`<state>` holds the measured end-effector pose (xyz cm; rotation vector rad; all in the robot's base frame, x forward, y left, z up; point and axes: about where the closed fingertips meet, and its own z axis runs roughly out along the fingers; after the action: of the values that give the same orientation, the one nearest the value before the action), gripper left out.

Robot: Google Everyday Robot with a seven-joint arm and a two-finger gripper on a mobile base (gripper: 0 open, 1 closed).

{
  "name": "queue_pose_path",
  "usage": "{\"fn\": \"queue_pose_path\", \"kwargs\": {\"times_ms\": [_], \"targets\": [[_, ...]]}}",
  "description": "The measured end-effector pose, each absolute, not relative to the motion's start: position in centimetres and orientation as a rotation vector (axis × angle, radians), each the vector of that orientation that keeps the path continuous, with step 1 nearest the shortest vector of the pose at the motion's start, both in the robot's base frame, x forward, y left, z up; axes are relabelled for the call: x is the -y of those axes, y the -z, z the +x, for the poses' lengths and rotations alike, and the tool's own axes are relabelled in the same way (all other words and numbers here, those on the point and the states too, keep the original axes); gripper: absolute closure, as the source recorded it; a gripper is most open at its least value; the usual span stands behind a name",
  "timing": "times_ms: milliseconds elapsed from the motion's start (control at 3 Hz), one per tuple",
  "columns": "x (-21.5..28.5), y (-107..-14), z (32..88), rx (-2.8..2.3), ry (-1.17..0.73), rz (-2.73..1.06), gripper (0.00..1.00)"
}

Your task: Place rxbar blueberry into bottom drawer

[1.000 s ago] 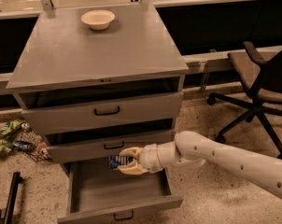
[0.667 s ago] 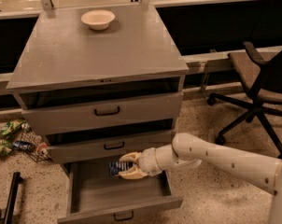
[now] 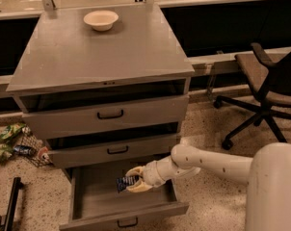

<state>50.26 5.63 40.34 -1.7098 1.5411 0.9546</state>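
Note:
The bottom drawer (image 3: 95, 203) of the grey cabinet is pulled open, its black handle at the front. My gripper (image 3: 135, 181) reaches in from the right over the drawer's inside and is shut on the rxbar blueberry (image 3: 125, 182), a small dark blue wrapper with white markings. The bar sticks out to the left of the cream fingers and hangs just above the drawer floor, near the drawer's middle-right.
Two shallower grey drawers (image 3: 107, 113) sit above, slightly open. A cream bowl (image 3: 101, 19) stands on the cabinet top. Green wrappers and litter (image 3: 10, 141) lie on the floor at left. A black office chair (image 3: 266, 88) stands at right. A black pole (image 3: 10, 201) lies lower left.
My gripper has moved down and further into the open bottom drawer with the blue bar still held. The drawers have not moved.

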Motion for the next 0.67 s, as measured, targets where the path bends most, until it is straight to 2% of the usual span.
{"fn": "queue_pose_path", "kwargs": {"times_ms": [333, 667], "targets": [[-4.9, -36.7, 50.7, -1.692, -0.826, -1.723, 1.0], [-5.0, -36.8, 51.8, -1.686, -0.795, -1.703, 1.0]]}}
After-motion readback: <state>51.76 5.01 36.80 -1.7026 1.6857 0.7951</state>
